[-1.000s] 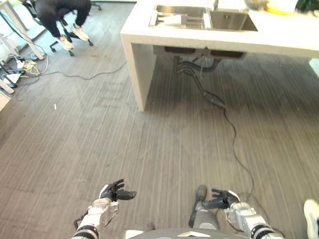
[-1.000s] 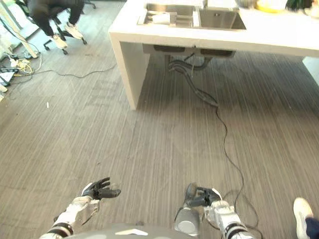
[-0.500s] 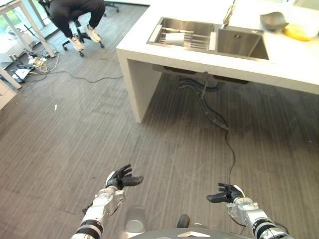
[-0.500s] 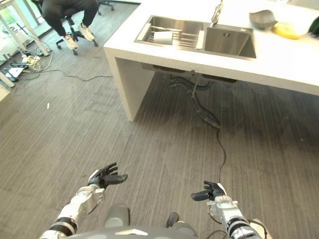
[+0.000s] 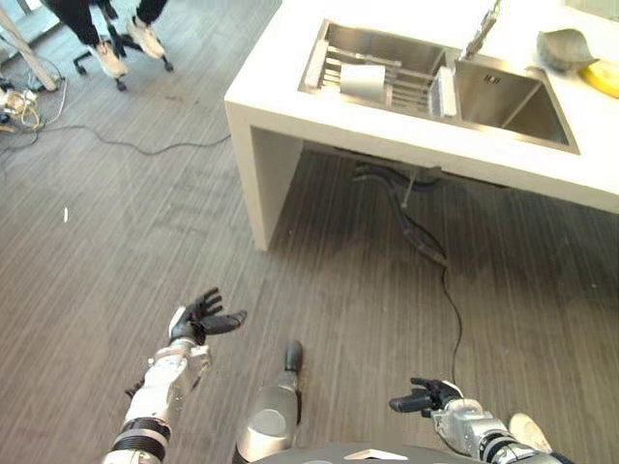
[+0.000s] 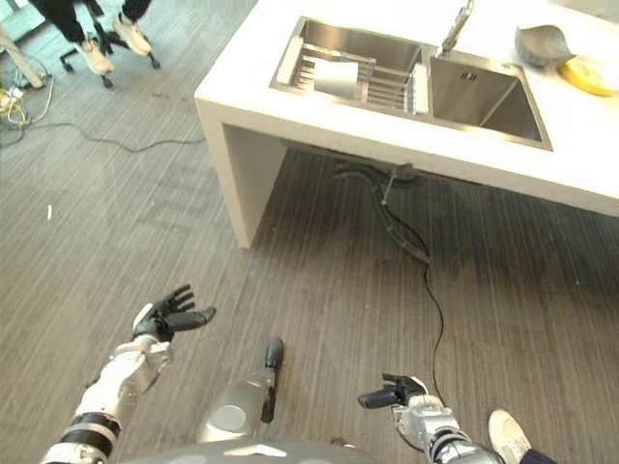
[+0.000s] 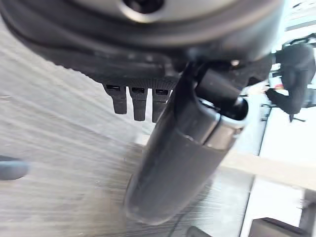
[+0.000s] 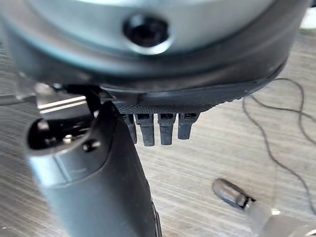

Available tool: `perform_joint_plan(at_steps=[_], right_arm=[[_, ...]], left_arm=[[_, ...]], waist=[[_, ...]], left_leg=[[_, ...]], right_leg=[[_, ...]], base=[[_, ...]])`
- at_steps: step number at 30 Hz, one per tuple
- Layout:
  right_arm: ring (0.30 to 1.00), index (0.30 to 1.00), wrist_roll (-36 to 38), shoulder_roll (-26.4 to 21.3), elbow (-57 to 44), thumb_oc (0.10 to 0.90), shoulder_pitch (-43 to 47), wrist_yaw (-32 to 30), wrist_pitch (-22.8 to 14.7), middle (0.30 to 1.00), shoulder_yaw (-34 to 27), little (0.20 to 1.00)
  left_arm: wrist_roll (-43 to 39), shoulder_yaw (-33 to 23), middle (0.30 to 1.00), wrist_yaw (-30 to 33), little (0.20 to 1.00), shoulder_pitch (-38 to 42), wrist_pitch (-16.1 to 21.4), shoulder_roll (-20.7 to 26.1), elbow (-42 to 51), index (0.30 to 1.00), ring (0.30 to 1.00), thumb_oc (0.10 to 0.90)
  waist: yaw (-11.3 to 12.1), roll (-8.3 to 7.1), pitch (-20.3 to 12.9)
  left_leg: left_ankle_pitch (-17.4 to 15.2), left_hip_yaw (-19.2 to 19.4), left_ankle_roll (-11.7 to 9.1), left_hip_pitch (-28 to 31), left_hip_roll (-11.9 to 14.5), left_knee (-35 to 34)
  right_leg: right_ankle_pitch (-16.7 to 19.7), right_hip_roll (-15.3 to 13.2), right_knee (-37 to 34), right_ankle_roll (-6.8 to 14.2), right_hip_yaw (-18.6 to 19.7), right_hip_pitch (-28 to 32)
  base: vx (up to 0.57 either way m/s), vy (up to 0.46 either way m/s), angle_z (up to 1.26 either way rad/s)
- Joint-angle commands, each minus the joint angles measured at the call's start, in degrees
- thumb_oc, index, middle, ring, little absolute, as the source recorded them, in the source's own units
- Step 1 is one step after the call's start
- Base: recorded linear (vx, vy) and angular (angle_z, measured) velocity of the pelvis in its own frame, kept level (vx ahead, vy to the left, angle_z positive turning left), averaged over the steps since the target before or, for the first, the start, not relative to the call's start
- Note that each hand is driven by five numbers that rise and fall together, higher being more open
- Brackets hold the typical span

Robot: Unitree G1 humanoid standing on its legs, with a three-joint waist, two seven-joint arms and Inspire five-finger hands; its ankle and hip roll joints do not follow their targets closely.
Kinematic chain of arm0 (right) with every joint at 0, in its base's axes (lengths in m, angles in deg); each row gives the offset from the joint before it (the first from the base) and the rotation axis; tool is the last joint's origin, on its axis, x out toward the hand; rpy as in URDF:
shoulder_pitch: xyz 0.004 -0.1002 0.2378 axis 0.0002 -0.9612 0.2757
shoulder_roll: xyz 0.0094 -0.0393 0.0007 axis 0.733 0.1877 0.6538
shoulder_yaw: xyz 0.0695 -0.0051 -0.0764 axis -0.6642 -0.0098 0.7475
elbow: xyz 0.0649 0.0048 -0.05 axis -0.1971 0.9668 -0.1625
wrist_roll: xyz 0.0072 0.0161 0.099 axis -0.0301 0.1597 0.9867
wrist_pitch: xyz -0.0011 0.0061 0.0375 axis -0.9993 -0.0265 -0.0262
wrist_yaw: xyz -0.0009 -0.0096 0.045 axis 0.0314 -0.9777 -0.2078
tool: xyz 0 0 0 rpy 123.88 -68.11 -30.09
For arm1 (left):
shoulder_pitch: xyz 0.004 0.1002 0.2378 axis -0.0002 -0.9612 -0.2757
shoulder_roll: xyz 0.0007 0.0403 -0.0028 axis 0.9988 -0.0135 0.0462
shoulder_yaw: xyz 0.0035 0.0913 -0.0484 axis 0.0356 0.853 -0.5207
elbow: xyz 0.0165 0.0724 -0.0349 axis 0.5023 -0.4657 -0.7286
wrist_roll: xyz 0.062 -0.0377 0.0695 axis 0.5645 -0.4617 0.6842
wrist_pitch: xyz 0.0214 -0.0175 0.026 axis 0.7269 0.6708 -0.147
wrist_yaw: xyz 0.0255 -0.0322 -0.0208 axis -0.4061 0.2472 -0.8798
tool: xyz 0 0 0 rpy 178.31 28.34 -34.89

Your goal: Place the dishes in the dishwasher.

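A pale cup (image 5: pixel 365 80) lies on its side on the wire rack in the left basin of a steel sink (image 5: pixel 503 97), set in a white counter (image 5: pixel 290 116) ahead of me. A grey bowl (image 5: pixel 566 46) and a yellow item (image 5: pixel 606 77) sit on the counter at the far right. My left hand (image 5: pixel 198 319) hovers over the floor at the lower left, fingers (image 7: pixel 133 101) spread and holding nothing. My right hand (image 5: pixel 426 396) is low at the right, fingers (image 8: pixel 158 128) relaxed, also holding nothing. Both hands are well short of the counter.
The counter's solid end panel (image 5: pixel 271 184) stands ahead; pipes (image 5: pixel 406 188) hang under the sink. A seated person's legs (image 5: pixel 116 39) and chair are at the far left, with a thin cable (image 5: pixel 126 145) on the striped floor. A person's white shoe (image 6: pixel 508 430) is at the lower right.
The camera has moved: the counter and sink now show nearer and more from above. Both hands stay open and hold nothing; the left hand now shows further to the left.
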Motion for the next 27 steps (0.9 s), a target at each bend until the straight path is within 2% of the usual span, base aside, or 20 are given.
perform_joint_plan(at_steps=[1,2,3,4,5,6,7,8,9,10,13,15,16,17,20,22,24,27], right_arm=[[0.900,0.900,-0.8,-3.1,1.1,0.800,-0.2,-0.6,0.3,0.900,-3.3,0.900],[0.900,0.900,-0.6,-3.1,1.5,0.800,-0.2,-0.6,0.5,0.900,-4.0,0.900],[0.900,0.900,-0.4,-3.1,2.0,0.800,-0.1,-0.6,0.5,0.900,-4.6,0.900],[0.900,0.900,-0.4,-3.1,2.0,0.800,-0.1,-0.6,0.5,0.900,-4.6,0.900],[0.900,0.900,-0.4,-3.1,2.8,0.800,-0.2,-0.7,0.5,0.900,-5.3,0.900],[0.900,0.900,-0.3,-3.0,4.1,0.800,-1.5,-0.5,0.6,0.900,-6.2,0.900],[0.900,0.900,-0.2,-2.9,4.1,0.800,-2.4,-0.5,0.4,0.900,-6.5,0.900],[0.900,0.900,-0.2,-2.9,4.1,0.800,-2.4,-0.5,0.4,0.900,-6.5,0.900],[0.900,0.900,0.3,-3.3,4.2,0.800,-3.2,-0.7,0.0,0.900,-7.3,0.900],[0.900,0.900,0.6,-3.2,4.5,0.800,-3.5,-0.8,-0.2,0.900,-7.6,0.900],[0.900,0.900,1.2,-2.6,5.4,0.800,-4.5,-0.7,-0.2,0.900,-8.2,0.900],[0.900,0.900,1.1,-2.2,5.2,0.800,-5.1,-0.2,-0.1,0.900,-8.0,0.900],[0.900,0.900,1.3,-1.9,4.8,0.800,-5.4,0.4,-0.2,0.900,-7.7,0.900],[0.900,0.900,1.3,-1.9,4.8,0.800,-5.5,0.4,-0.2,0.900,-7.7,0.900],[0.900,0.900,1.1,-1.3,4.2,0.800,-6.2,1.0,-0.5,0.900,-6.8,0.900],[0.900,0.900,1.0,-1.3,4.1,0.800,-6.4,1.3,-0.4,0.900,-6.5,0.900],[0.900,0.900,0.7,-1.4,3.8,0.800,-6.5,1.4,-0.6,0.900,-5.3,0.900],[0.900,0.900,0.7,-1.7,3.4,0.800,-6.1,1.2,-0.8,0.900,-4.5,0.900]], left_arm=[[0.1,2.1,0.900,-0.7,0.900,1.5,4.7,2.4,8.5,0.900,0.900,0.800],[0.1,1.7,0.900,-0.3,0.900,1.8,4.9,2.7,9.7,0.900,0.900,0.800],[0.4,1.4,0.900,-0.1,0.900,2.3,5.2,3.2,11.4,0.900,0.900,0.800],[0.4,1.4,0.900,-0.1,0.900,2.3,5.2,3.2,11.4,0.900,0.900,0.800],[0.7,0.7,0.900,0.4,0.900,2.4,5.7,3.6,13.1,0.900,0.900,0.800],[0.7,-0.8,0.900,1.1,0.900,2.8,7.1,3.9,18.4,0.900,0.900,0.800],[1.1,-1.7,0.900,1.5,0.900,3.0,7.8,4.2,21.1,0.900,0.900,0.800],[1.1,-1.7,0.900,1.5,0.900,3.0,7.8,4.2,21.2,0.900,0.900,0.800],[1.8,-3.4,0.900,2.1,0.900,3.5,9.3,5.0,25.8,0.900,0.900,0.800],[2.6,-3.9,0.900,2.6,0.900,4.2,9.7,5.5,27.6,0.900,0.900,0.800],[5.3,-4.6,0.900,4.3,0.900,7.6,11.4,6.6,30.9,0.900,0.900,0.800],[6.6,-5.1,0.900,4.7,0.900,8.8,12.3,6.6,32.8,0.900,0.900,0.800],[7.7,-5.0,0.900,5.0,0.900,9.7,13.1,6.8,34.4,0.900,0.900,0.800],[7.8,-5.0,0.900,5.0,0.900,9.6,13.1,6.8,34.4,0.900,0.900,0.800],[8.7,-4.6,0.900,5.1,0.900,10.4,13.5,6.1,36.2,0.900,0.900,0.800],[8.8,-4.3,0.900,5.1,0.900,10.3,13.4,5.6,36.2,0.900,0.900,0.800],[8.7,-4.3,0.900,5.4,0.900,9.5,13.6,4.8,35.6,0.900,0.900,0.800],[8.2,-4.3,0.900,5.3,0.900,8.9,13.5,4.6,35.3,0.900,0.900,0.800]], waist=[[0.0,2.55,-2.2],[-0.7,3.41,-1.6],[-1.3,4.88,-1.3],[-1.3,4.88,-1.3],[-1.9,6.21,-0.8],[-3.0,6.22,-0.2],[-3.3,5.67,0.0],[-3.4,5.74,0.0],[-3.4,5.01,0.4],[-3.6,4.75,0.7],[-4.6,4.60,1.2],[-5.5,4.47,1.2],[-6.7,3.99,0.7],[-6.6,4.01,0.7],[-7.9,2.76,-0.9],[-8.3,2.87,-1.5],[-8.9,3.71,-3.4],[-9.0,4.50,-4.2]], left_leg=[[-2.2,-2.0,2.1,1.6,4.2,0.0],[-3.2,-2.4,2.9,2.6,4.2,0.6],[-3.8,-2.7,3.4,3.7,5.0,0.6],[-3.8,-2.7,3.4,3.7,5.0,0.6],[-4.3,-2.8,3.8,5.4,5.5,0.0],[-5.4,-3.5,3.9,9.2,4.5,-2.4],[-6.1,-4.0,3.7,10.2,3.8,-2.7],[-6.1,-4.1,3.7,10.2,3.9,-2.7],[-7.3,-4.9,3.0,11.2,3.3,-2.4],[-8.4,-5.5,2.1,12.1,3.9,-2.1],[-11.3,-7.3,0.2,14.8,5.1,-1.3],[-13.0,-7.3,-0.5,17.0,5.7,-0.8],[-14.1,-7.8,-0.9,19.1,5.5,-1.0],[-14.2,-7.8,-0.9,19.2,5.6,-1.0],[-15.5,-8.5,-1.3,21.7,5.0,-1.8],[-15.9,-8.9,-1.6,22.6,5.6,-2.2],[-16.3,-9.8,-3.0,24.0,8.5,-2.6],[-16.1,-10.5,-3.8,23.7,10.4,-2.0]], right_leg=[[6.4,1.5,21.8,8.3,-1.9,-6.6],[8.3,0.8,27.8,8.7,-1.1,-9.3],[11.1,1.1,32.7,9.2,-1.3,-12.0],[11.1,1.1,32.7,9.2,-1.3,-12.0],[12.6,0.6,37.3,9.5,-1.9,-14.9],[11.8,-2.5,35.9,8.8,-5.0,-17.4],[10.8,-3.4,30.5,8.0,-6.6,-16.9],[10.9,-3.3,30.4,8.0,-6.6,-16.8],[9.6,-4.8,21.7,6.9,-8.0,-17.6],[9.8,-5.2,15.1,6.7,-9.0,-17.5],[14.6,-8.0,4.5,8.4,-7.7,-20.9],[17.0,-8.9,1.7,9.4,-7.1,-21.7],[19.2,-8.8,1.5,9.9,-5.1,-21.8],[19.2,-8.7,1.4,9.9,-5.1,-21.7],[20.8,-8.4,1.1,10.0,-4.1,-19.8],[20.0,-7.9,1.2,9.9,-4.3,-19.4],[17.9,-6.1,2.0,9.1,-5.9,-18.9],[16.1,-4.7,2.5,8.2,-7.2,-18.7]], base=[[0.21,0.349,0.07],[0.16,0.362,-0.12],[0.05,0.164,-0.12],[0.05,0.157,0.45],[0.19,0.136,0.68],[0.29,0.110,0.67],[0.27,0.039,0.00],[0.26,-0.105,-0.13],[0.25,-0.170,0.15],[0.33,-0.254,0.31],[0.30,-0.190,0.10],[0.38,-0.130,0.49],[0.34,-0.097,0.27],[0.34,-0.097,0.13],[0.29,-0.100,0.23],[0.25,-0.120,0.33],[0.32,-0.244,0.18],[0.16,-0.212,0.03]])
